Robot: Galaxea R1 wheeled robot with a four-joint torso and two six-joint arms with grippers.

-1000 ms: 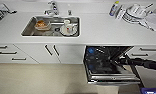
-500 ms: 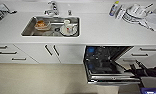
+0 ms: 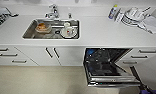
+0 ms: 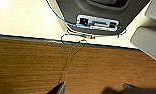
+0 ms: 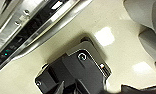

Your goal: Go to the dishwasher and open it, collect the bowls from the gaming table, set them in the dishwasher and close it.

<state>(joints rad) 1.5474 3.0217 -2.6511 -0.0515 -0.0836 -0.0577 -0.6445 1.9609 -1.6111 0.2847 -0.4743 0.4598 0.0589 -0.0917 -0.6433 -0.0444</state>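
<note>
The dishwasher (image 3: 107, 65) stands open under the white counter at the right. Its steel door (image 3: 113, 80) is lowered toward me and the dark racks show inside. In the right wrist view the door's steel edge (image 5: 31, 30) runs past above pale floor. My right arm (image 3: 141, 83) comes in at the lower right, just off the door's corner, and the right gripper (image 5: 94, 90) is open and holds nothing. Over a wooden tabletop, the left gripper (image 4: 94, 90) also hangs open and empty. The bowls and the gaming table are out of view.
A sink (image 3: 29, 33) in the counter holds an orange bowl (image 3: 42, 27) and white dishes (image 3: 68, 31). White dishes (image 3: 134, 16) and a bottle (image 3: 113, 12) stand at the back right. White cabinet doors (image 3: 51, 53) and drawers (image 3: 9, 55) flank the dishwasher. Pale floor (image 3: 39, 80) lies in front.
My right arm has drawn back from the dishwasher's door toward the lower right. The door has stayed lowered.
</note>
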